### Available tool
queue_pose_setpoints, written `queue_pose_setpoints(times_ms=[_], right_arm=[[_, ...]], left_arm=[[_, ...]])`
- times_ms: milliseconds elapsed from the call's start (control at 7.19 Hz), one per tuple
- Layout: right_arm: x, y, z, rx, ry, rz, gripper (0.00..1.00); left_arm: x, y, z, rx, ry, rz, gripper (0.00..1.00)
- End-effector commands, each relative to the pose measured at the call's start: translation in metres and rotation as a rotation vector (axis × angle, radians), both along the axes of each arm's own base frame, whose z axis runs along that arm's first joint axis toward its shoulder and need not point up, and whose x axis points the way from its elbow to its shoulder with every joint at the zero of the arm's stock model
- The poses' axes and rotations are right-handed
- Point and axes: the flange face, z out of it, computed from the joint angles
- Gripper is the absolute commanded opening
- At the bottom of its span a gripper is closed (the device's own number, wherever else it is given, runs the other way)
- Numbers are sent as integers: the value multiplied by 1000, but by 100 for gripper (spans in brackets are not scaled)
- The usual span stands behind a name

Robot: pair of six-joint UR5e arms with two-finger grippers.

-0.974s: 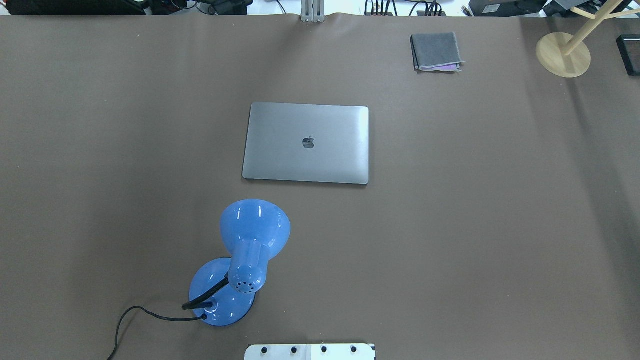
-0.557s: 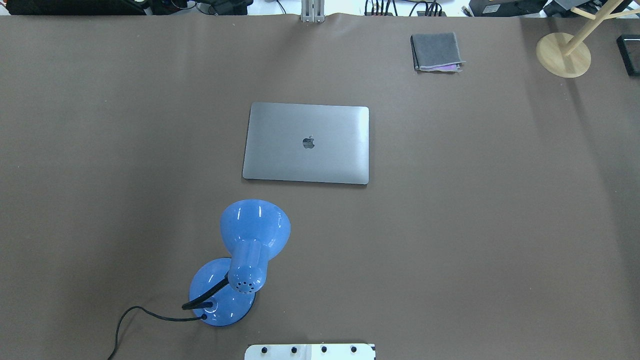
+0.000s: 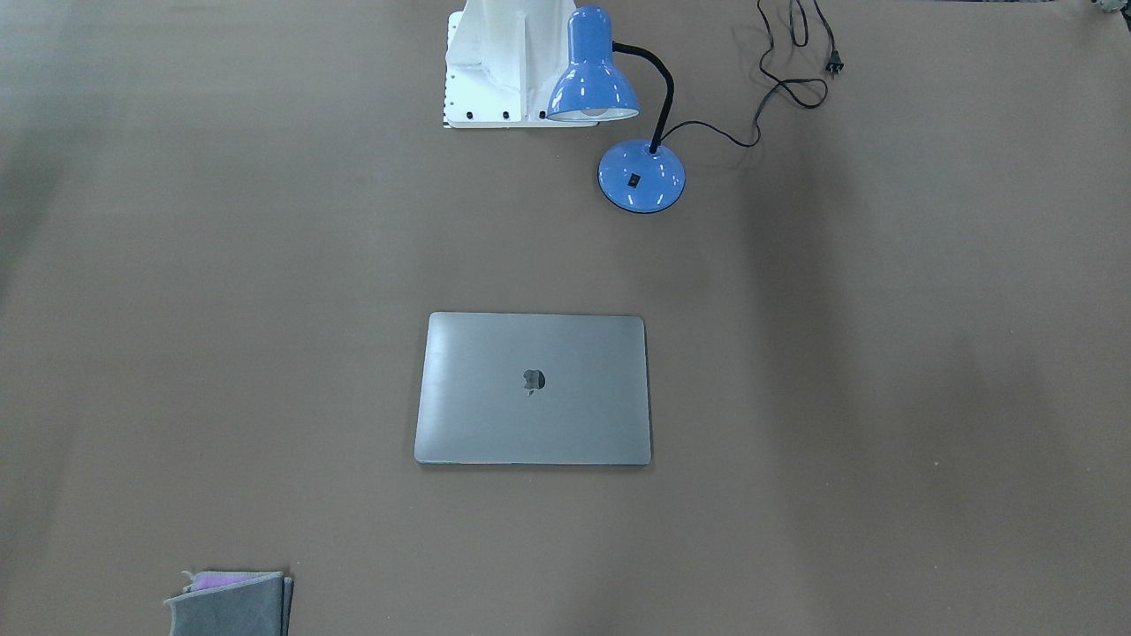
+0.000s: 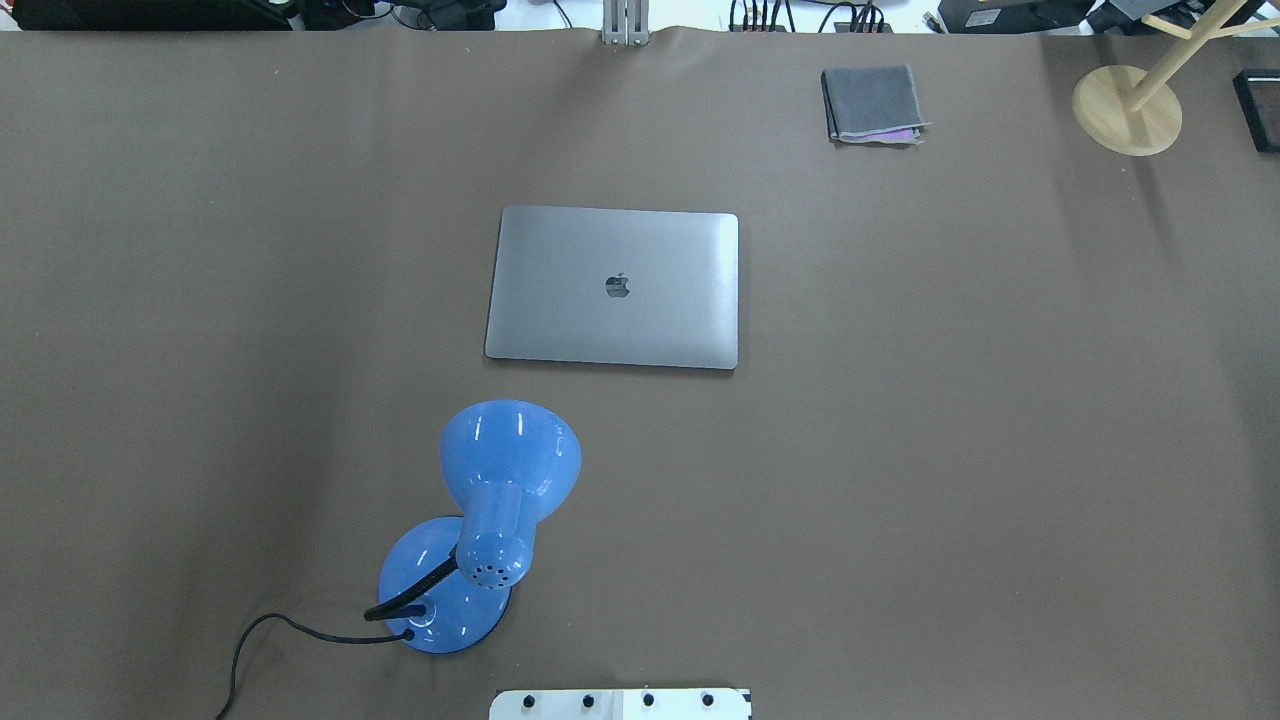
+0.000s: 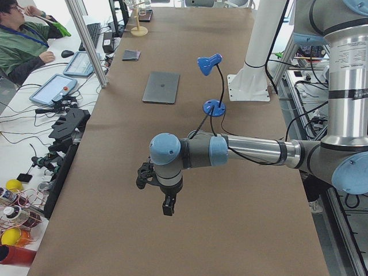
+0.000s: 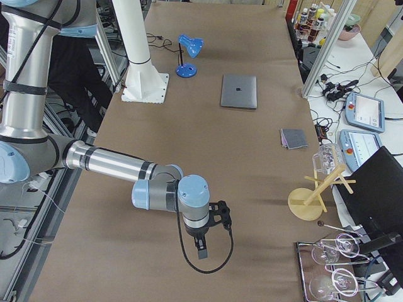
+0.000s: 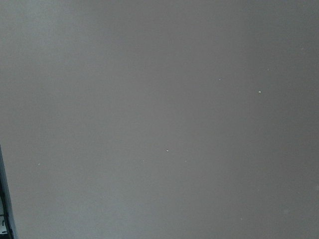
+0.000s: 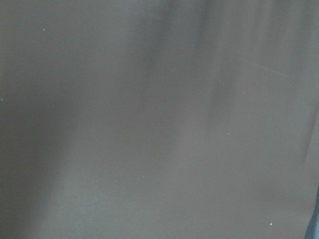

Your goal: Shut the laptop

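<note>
Closed laptop (image 4: 612, 287) lying flat mid-table, lamp (image 4: 500, 500) nearby. Left gripper (image 5: 167, 207) and right gripper (image 6: 201, 251) hovering near opposite table ends; jaw openings, cannot tell.

We log a robotics lab: pedestal-mounted arms (image 5: 247, 150), teach pendants (image 6: 364, 112), seated operator (image 5: 20, 43), aluminium framing (image 5: 86, 43).

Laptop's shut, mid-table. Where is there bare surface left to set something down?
Broad bare cover lies on both sides of the laptop, and between it and the grey pouch. The strip between laptop and blue lamp is narrower. The far right corner is crowded: wooden stand and a black item at the edge.
</note>
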Motion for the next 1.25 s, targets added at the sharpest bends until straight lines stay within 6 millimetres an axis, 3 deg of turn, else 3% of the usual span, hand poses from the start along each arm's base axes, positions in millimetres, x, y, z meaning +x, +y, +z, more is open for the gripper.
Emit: queue_pose_setpoints(times_ms=[0,1113], right_arm=[[-8,-29,-74,-153,-23,-21,100],[-17,-26,-75,-143,-102,-31,100]], left_arm=[[0,4,8,-35,5,-3,98],[1,0,1,11,-3,11,98]])
